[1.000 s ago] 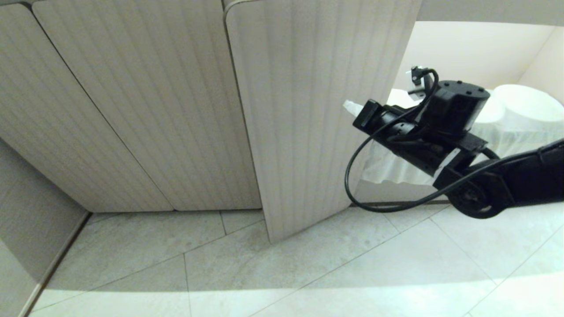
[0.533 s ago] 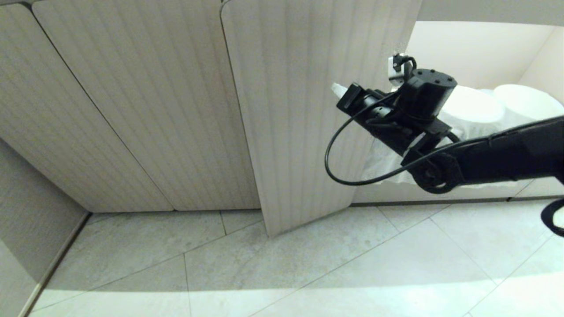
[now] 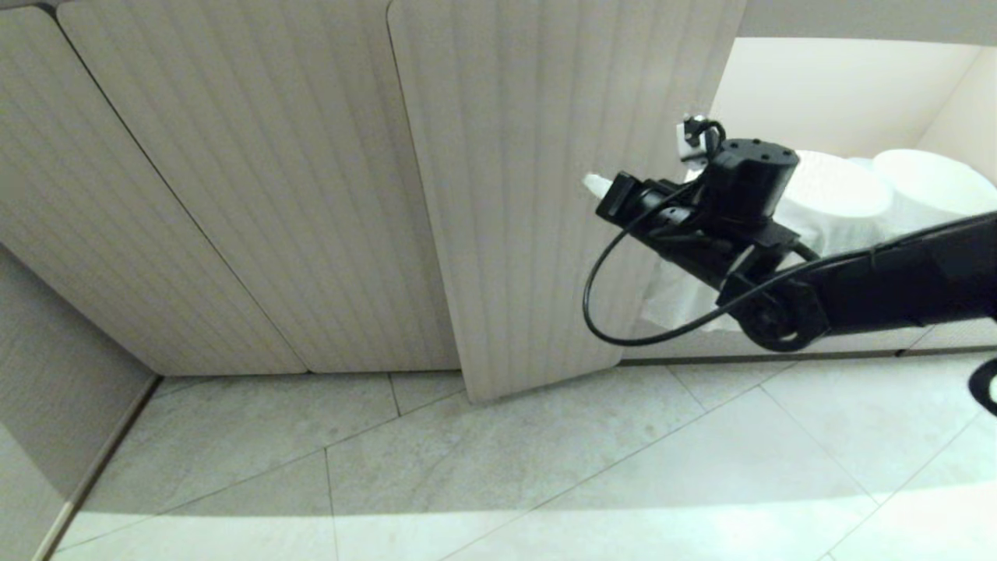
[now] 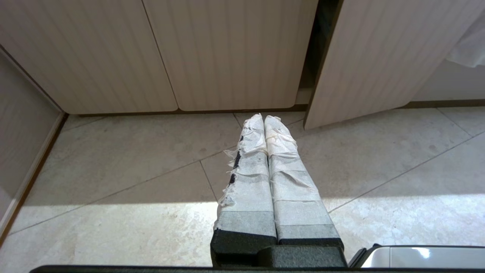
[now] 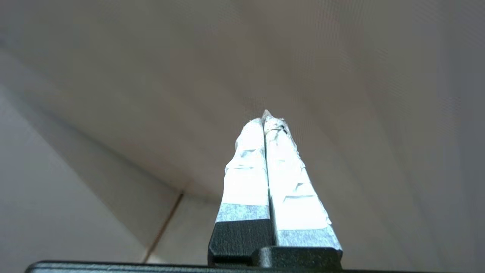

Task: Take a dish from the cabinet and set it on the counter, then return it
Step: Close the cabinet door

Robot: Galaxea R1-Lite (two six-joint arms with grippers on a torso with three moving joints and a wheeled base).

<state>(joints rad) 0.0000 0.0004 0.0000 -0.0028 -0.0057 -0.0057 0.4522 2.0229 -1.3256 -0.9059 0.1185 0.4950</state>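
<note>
Pale grey stone tiles cover the floor [image 3: 545, 467], crossed by thin slanting joints, with a band of brighter light across the near part. Along it runs the cabinet [image 3: 234, 195], its beige ribbed doors shut except the right-hand one [image 3: 545, 195], which stands slightly ajar. Beside that door is an open cream niche [image 3: 841, 101] holding cloth-draped white plates [image 3: 927, 183]. The right gripper [image 3: 596, 185] is at the ajar door's face, its taped jaws pressed together on nothing. The left gripper [image 4: 264, 119] hangs low over the tiles, jaws together too. No bowl is visible anywhere.
</note>
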